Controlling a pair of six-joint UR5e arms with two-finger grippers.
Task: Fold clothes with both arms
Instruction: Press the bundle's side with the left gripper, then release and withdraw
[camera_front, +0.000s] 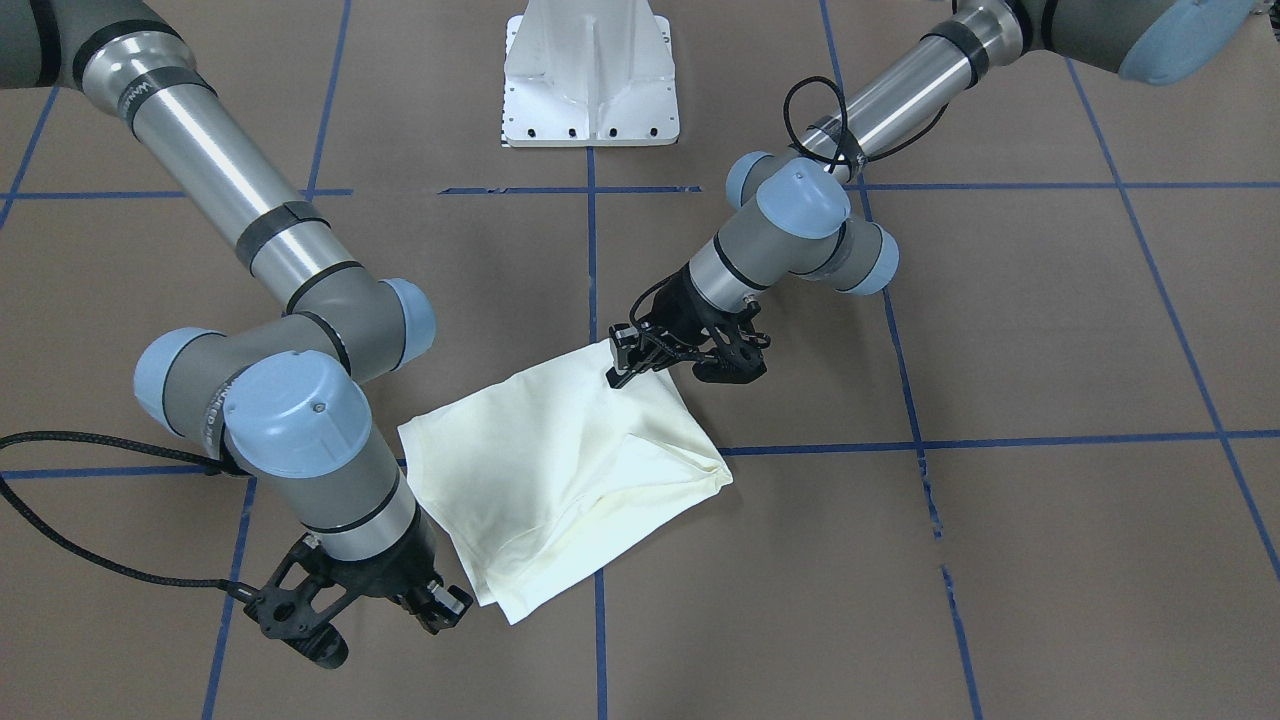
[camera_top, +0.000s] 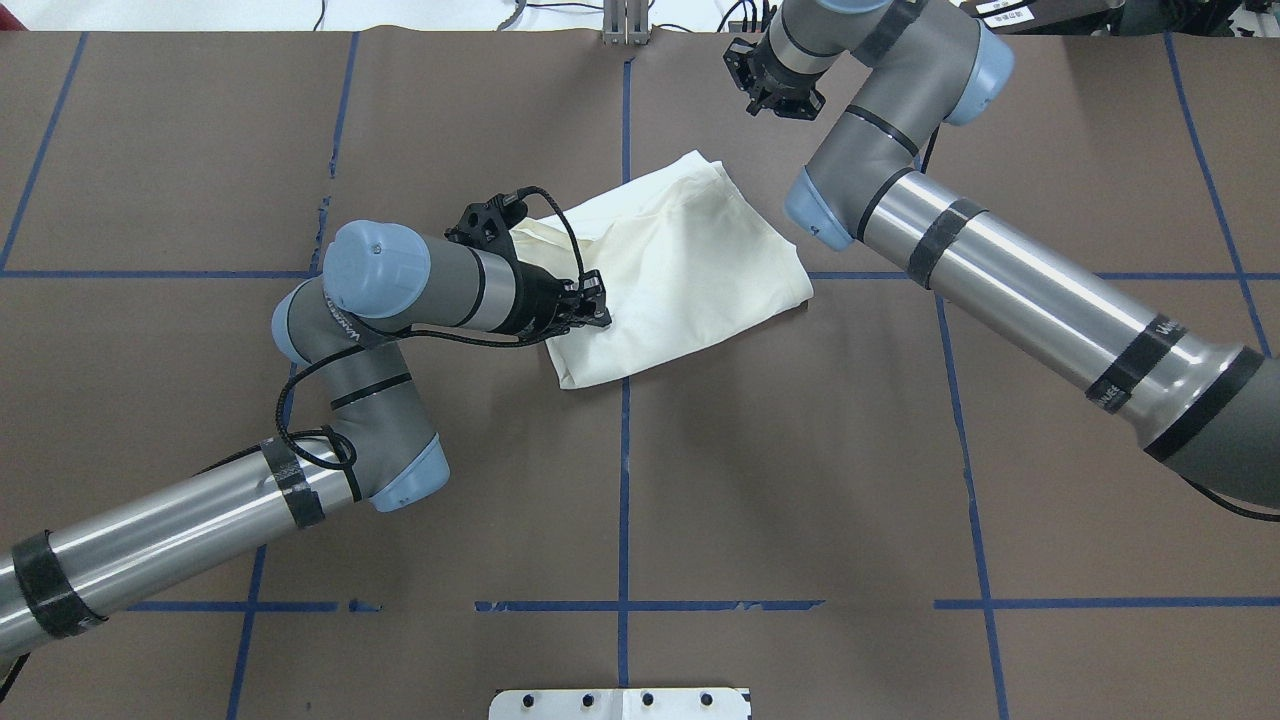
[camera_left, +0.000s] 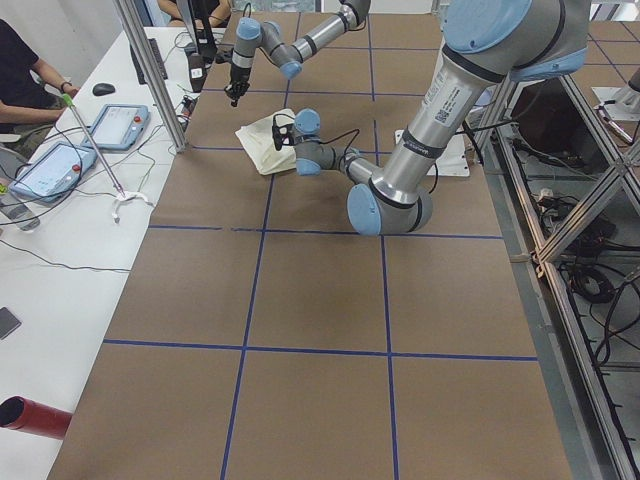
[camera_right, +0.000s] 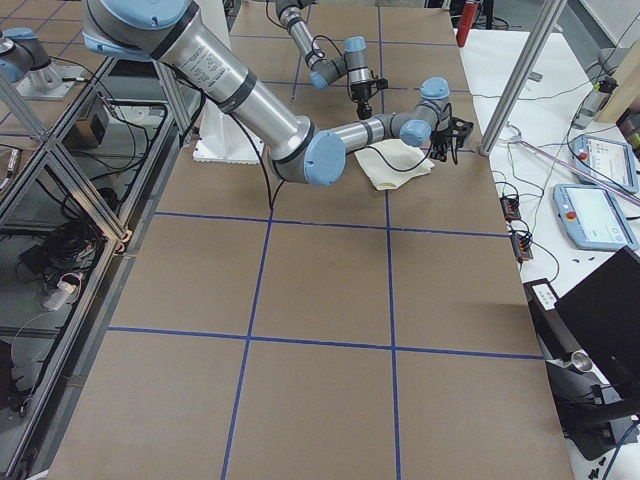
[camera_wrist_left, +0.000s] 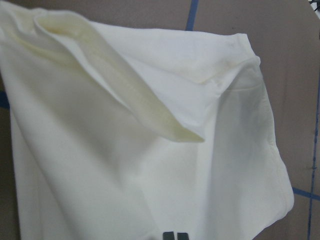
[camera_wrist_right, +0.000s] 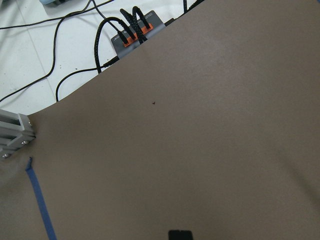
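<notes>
Cream cotton long-sleeved T-shirt (camera_front: 560, 480) lies folded on the brown paper-covered worktop (camera_front: 1000, 560). The left black two-finger tool (camera_front: 616, 374) pinches its edge; the right tool (camera_front: 442, 607) hangs closed and empty near another corner.

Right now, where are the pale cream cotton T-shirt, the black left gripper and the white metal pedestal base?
Pale cream cotton T-shirt (camera_front: 540, 470), front-facing view, middle of cloth.
Black left gripper (camera_top: 597, 303), overhead view, between fingertips.
White metal pedestal base (camera_front: 590, 85), front-facing view, its middle.
</notes>
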